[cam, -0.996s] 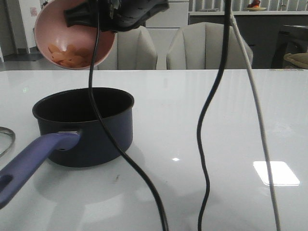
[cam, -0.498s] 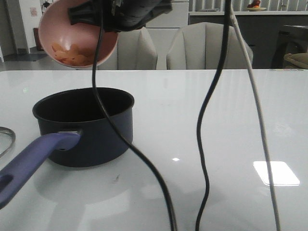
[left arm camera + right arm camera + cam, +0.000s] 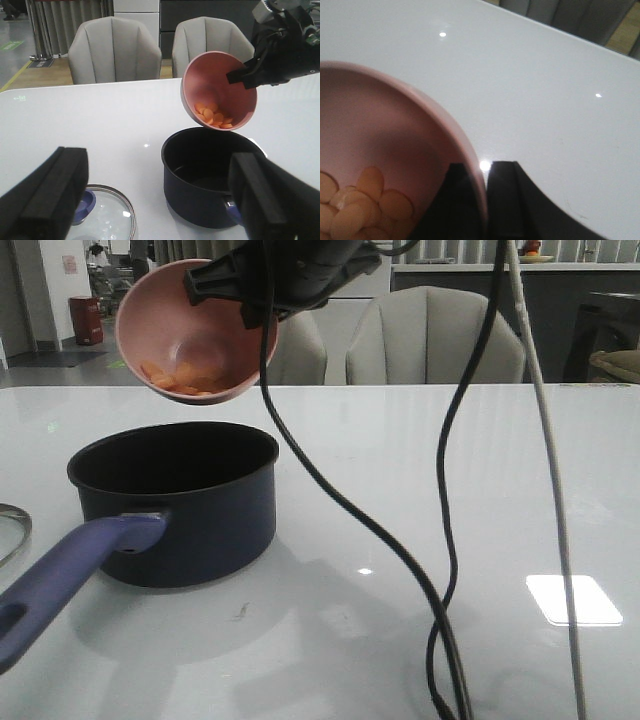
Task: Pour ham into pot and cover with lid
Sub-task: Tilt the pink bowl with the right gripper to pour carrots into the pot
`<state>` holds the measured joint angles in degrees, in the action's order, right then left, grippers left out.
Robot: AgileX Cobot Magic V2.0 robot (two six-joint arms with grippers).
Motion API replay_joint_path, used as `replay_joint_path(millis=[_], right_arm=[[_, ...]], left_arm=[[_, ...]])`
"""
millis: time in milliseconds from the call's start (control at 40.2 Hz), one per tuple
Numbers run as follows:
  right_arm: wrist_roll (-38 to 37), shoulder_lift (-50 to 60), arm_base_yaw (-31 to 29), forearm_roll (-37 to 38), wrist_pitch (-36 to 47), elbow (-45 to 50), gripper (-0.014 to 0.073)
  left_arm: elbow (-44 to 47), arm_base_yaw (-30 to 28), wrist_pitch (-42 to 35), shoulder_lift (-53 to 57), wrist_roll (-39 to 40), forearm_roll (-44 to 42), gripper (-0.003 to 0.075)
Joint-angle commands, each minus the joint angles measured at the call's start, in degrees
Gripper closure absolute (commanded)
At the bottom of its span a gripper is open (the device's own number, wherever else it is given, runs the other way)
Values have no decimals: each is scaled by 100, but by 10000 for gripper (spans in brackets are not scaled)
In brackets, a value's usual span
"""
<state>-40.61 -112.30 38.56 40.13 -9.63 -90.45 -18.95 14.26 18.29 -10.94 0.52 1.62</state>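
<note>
My right gripper (image 3: 215, 282) is shut on the rim of a pink bowl (image 3: 196, 332), holding it tilted above the pot. Orange ham slices (image 3: 183, 381) lie in the bowl's low side, also seen as ham (image 3: 214, 115) and ham (image 3: 355, 205). The dark navy pot (image 3: 175, 500) with its purple handle (image 3: 60, 575) stands on the white table, empty inside (image 3: 212, 160). The glass lid (image 3: 107, 220) with a blue knob (image 3: 82, 206) lies flat on the table beside the pot. My left gripper (image 3: 160, 200) hangs open above the lid and pot, holding nothing.
Black and grey cables (image 3: 445, 490) hang down across the front view. Two grey chairs (image 3: 435, 335) stand behind the far table edge. The lid's rim (image 3: 12, 530) shows at the left edge of the front view.
The right gripper has carried the pink bowl to the right, so it now hangs more directly over the pot; the ham stays in the bowl.
</note>
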Motion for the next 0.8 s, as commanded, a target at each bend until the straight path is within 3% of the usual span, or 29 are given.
replay_joint_path(millis=[0,373,548,772], right_arm=[[1189,365,-97,-999,816,-180,456],[4744,365,-87,-4240,4276,1236,456],[5536,365,-87,-4364,5639,1681,456],[6233,230,-69,-4310,6608,1764,456]], left_arm=[[-148,46,-443,-49,22,27,116],[-148,46,-443,-49,22,27,116],[-148,46,-443,-49,22,27,116],[-148,46,-443,-49,22,27,116]])
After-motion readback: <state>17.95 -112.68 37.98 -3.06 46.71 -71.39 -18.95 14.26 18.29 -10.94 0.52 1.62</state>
